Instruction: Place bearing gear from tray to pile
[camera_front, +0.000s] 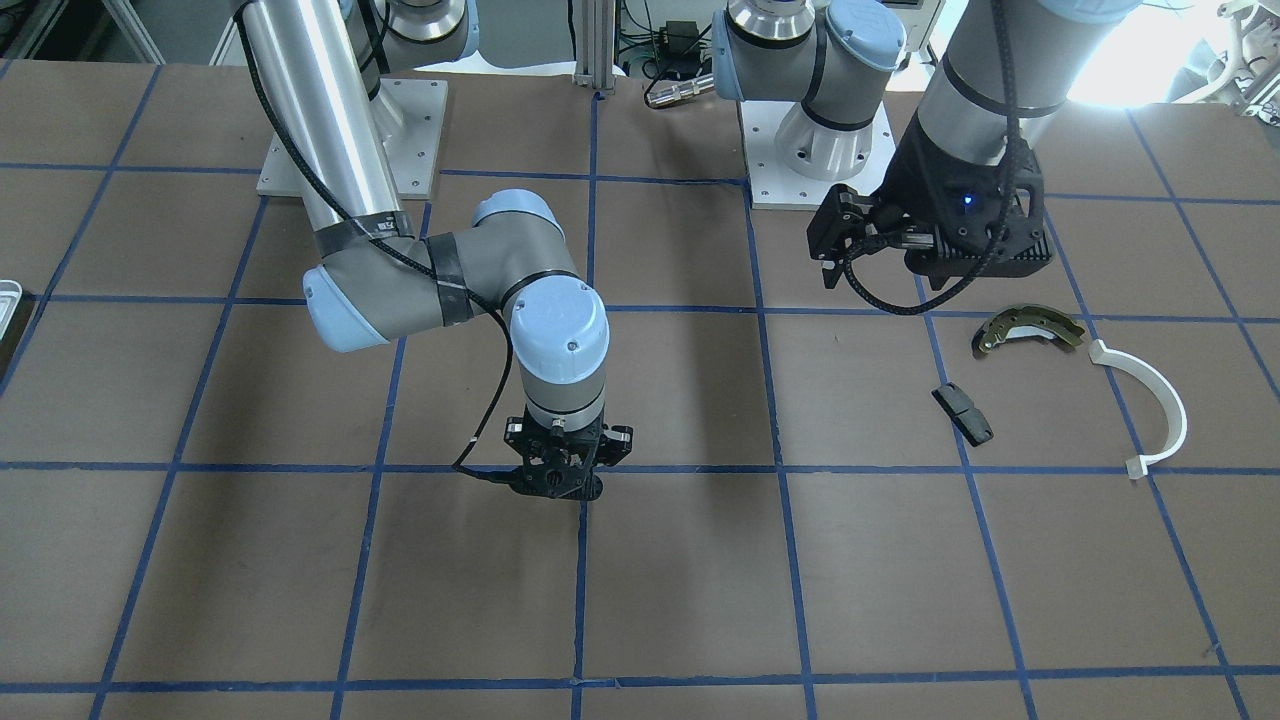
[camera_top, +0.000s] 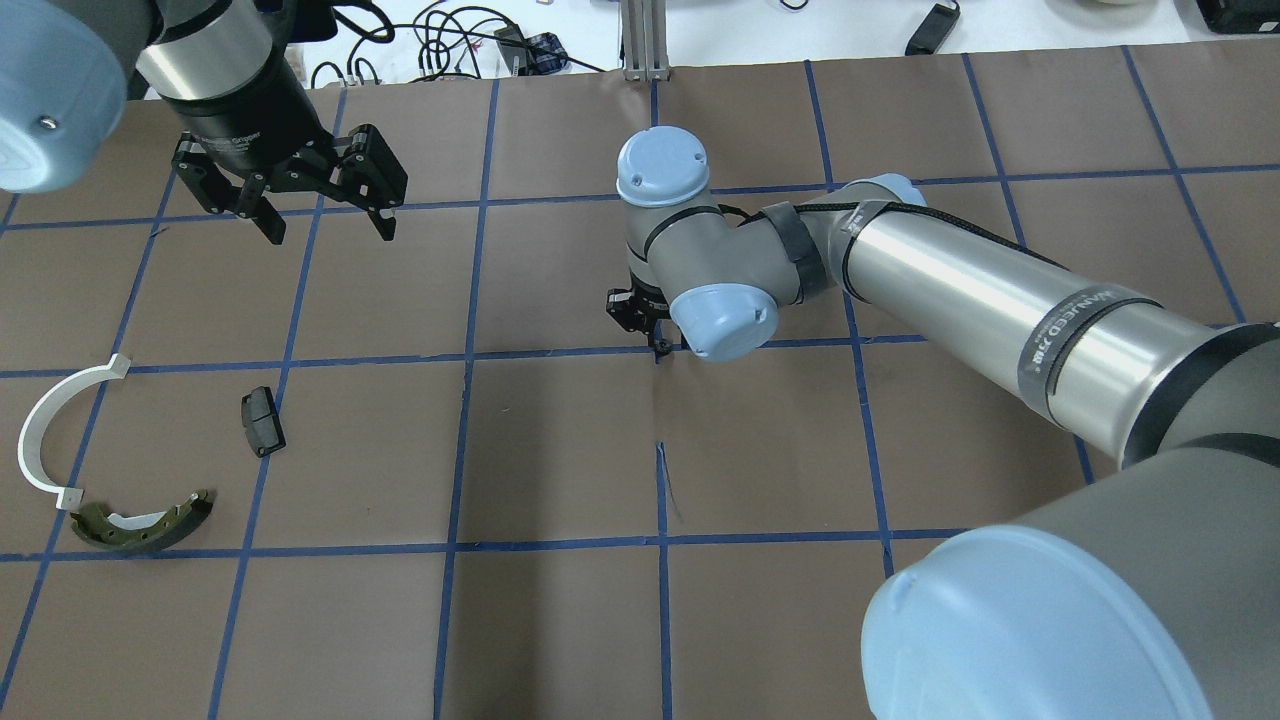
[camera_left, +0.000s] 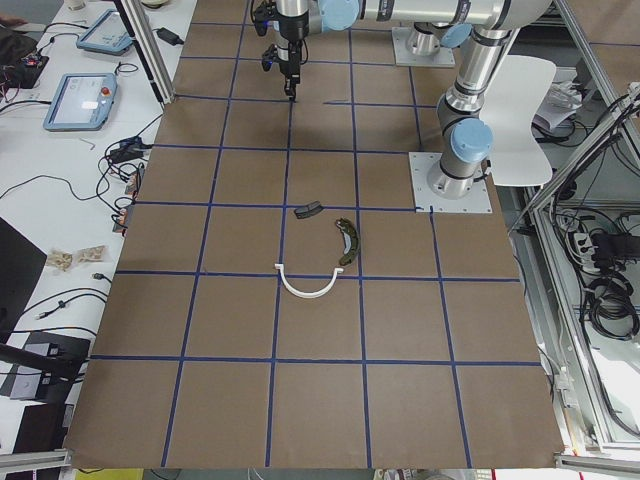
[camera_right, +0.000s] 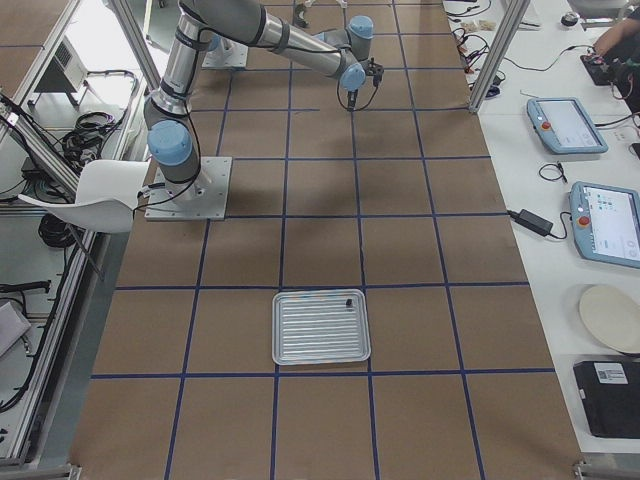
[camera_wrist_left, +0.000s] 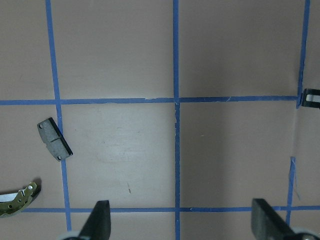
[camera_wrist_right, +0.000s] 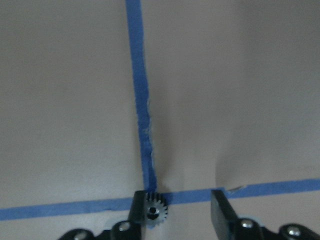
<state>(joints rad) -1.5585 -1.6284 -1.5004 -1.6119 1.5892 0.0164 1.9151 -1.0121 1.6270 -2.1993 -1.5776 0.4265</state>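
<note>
Since the pile (camera_top: 145, 525) lies far over on my left, my right hand (camera_wrist_right: 177, 210) sits low at mid-bench (camera_top: 560, 450), partly open, the small toothed bearing gear (camera_wrist_right: 155, 212) touching just one finger (camera_wrist_right: 137, 210) at a blue tape crossing (camera_wrist_right: 146, 196), well apart from the tray (camera_right: 320, 327), seemingly where my spread left hand (camera_top: 330, 232) can fetch it.

Gear (camera_wrist_right: 155, 212): small, dark metal, toothed rim, centre hole, face towards the wrist camera. Sits over the crossing of two blue tape lines (camera_wrist_right: 142, 125), touching one finger of the right gripper (camera_wrist_right: 177, 212); the other finger stands clear of it

Tray (camera_right: 321, 361): silvery, ribbed floor, rounded corners, flat on the table (camera_right: 420, 250), well apart from the gear. One small dark piece (camera_right: 347, 301) by a far corner, too small to identify

Pile: olive brake shoe (camera_front: 1030, 325), white plastic arc (camera_front: 1178, 418), black block (camera_front: 962, 413); all lying flat, near one another, none touching
</note>
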